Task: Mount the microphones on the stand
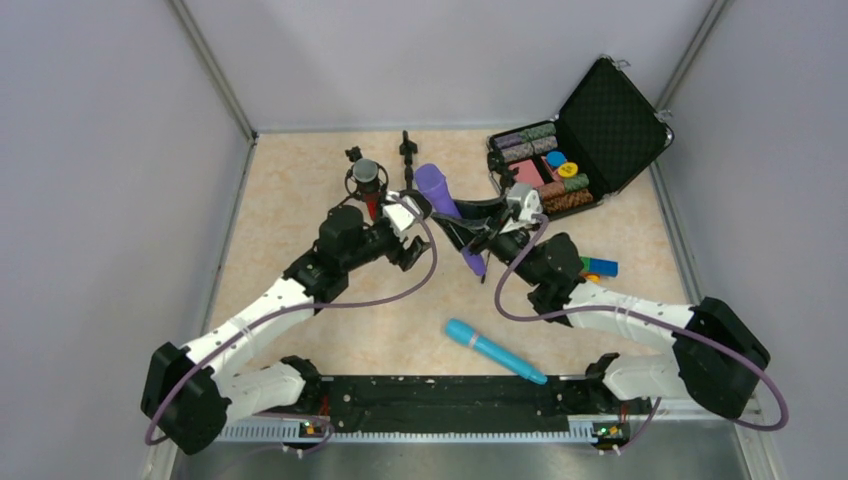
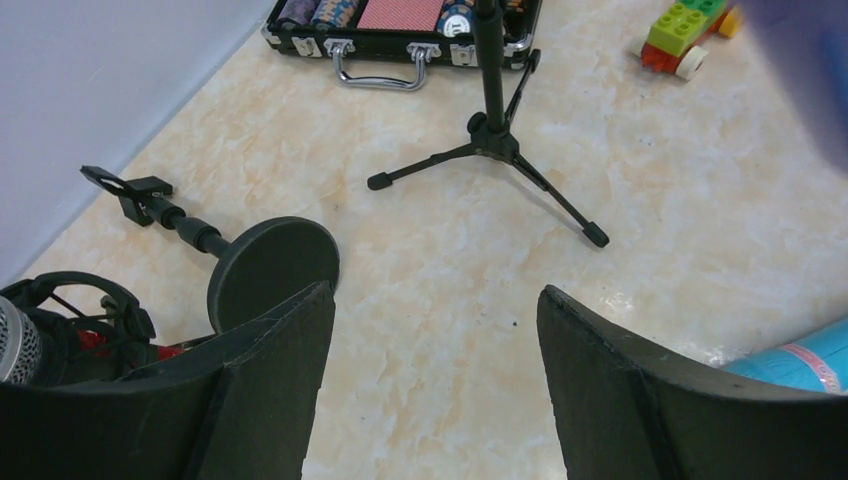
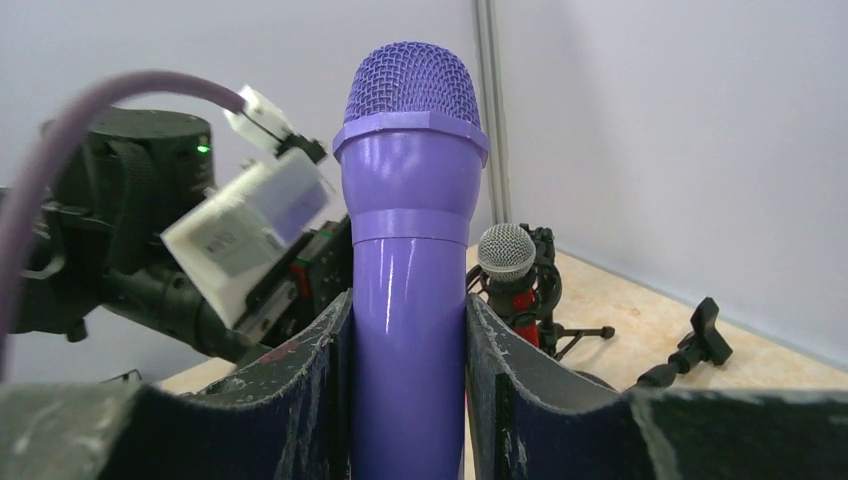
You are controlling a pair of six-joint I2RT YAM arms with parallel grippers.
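Note:
My right gripper [image 1: 462, 232] is shut on the purple microphone [image 1: 440, 195] and holds it above the table's middle, head towards the back. In the right wrist view the fingers [image 3: 310, 370] clamp its body [image 3: 410, 250]. The red microphone with a silver head [image 1: 367, 180] sits in a black holder at the back left; it also shows in the right wrist view [image 3: 510, 265]. A black tripod stand [image 1: 407, 150] stands to the right of it, seen in the left wrist view [image 2: 492, 140]. The light blue microphone [image 1: 495, 350] lies near the front. My left gripper [image 1: 412, 248] is open and empty [image 2: 435, 295].
An open black case of poker chips [image 1: 570, 150] stands at the back right. A multicoloured block train [image 1: 597, 267] lies behind my right arm. A round-based stand with a clip [image 2: 270, 265] is beside the red microphone. Grey walls enclose the table.

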